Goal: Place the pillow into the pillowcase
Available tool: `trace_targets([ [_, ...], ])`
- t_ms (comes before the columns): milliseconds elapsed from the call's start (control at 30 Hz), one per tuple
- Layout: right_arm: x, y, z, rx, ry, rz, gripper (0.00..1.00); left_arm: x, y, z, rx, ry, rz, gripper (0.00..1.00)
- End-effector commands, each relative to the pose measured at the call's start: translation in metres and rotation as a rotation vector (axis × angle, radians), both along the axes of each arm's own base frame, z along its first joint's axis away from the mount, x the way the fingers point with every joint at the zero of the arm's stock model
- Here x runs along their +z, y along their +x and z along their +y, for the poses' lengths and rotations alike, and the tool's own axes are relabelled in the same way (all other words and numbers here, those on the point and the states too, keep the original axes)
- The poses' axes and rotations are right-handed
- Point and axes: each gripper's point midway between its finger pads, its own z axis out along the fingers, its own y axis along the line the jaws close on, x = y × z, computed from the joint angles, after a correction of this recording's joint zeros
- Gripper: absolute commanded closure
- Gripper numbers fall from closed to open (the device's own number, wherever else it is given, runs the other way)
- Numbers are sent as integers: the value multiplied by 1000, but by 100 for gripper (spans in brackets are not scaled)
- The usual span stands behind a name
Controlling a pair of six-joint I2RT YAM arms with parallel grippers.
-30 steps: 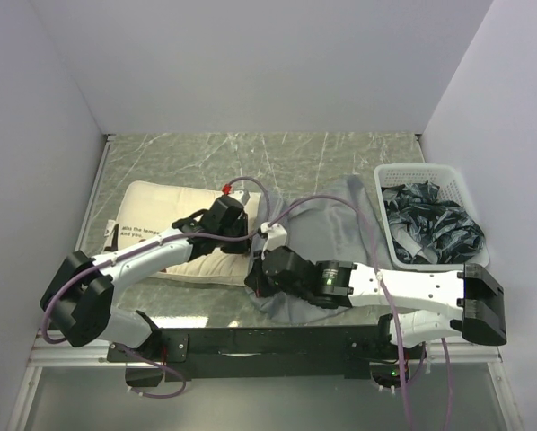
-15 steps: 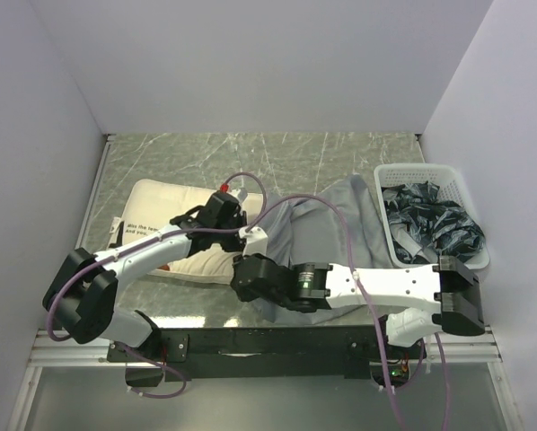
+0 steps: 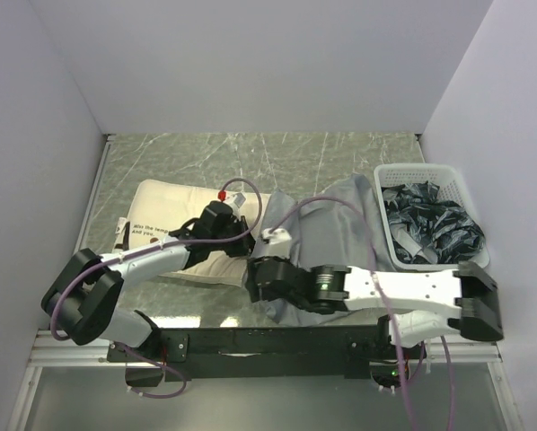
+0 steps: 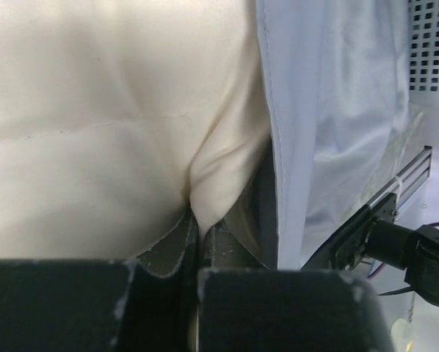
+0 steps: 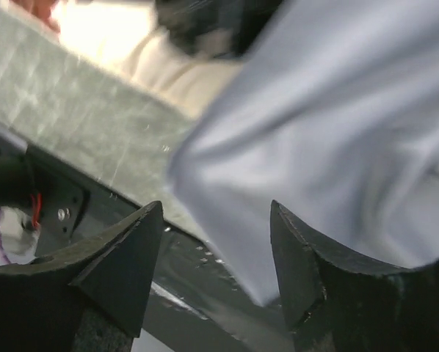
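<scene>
Marble table, left hand pinching pillow (closed tight), right hand splayed empty over pillowcase

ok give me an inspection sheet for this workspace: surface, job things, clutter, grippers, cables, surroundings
surface: table, green-grey marbled top
pillow: cream, lying left of centre, lettered end to the left, right end meeting the grey cloth
pillowcase: grey, rumpled, between the pillow and the basket
clutter: white basket at the right edge, filled with dark crumpled material
left gripper: shut on a pinch of the pillow beside the pillowcase hem
right gripper: open, a pillowcase corner hanging between its fingers
cables: purple, looping over both arms and across the cloth
surroundings: plain white walls on three sides
</scene>
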Motion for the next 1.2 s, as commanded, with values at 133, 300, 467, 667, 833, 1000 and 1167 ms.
trace_targets([
  [133,43,70,-80,-264,202,-56,36,-12,-23,-1,-44,-40,54,99],
  [300,65,124,-98,-334,259,-85,39,-9,-24,2,-22,-46,42,99],
  [467,71,198,-91,-351,202,-53,42,-5,-26,3,-25,-53,26,99],
  [667,40,258,-68,-352,40,13,45,0,-25,1,-31,-51,12,99],
  [833,6,276,-66,-357,-38,61,44,6,-25,-2,-39,-45,-6,99],
  [1000,-28,275,-64,-341,-89,123,44,5,-25,-2,-37,-25,-14,99],
  [1167,-36,271,-71,-350,-103,125,56,3,-28,-5,-56,-13,-20,99],
])
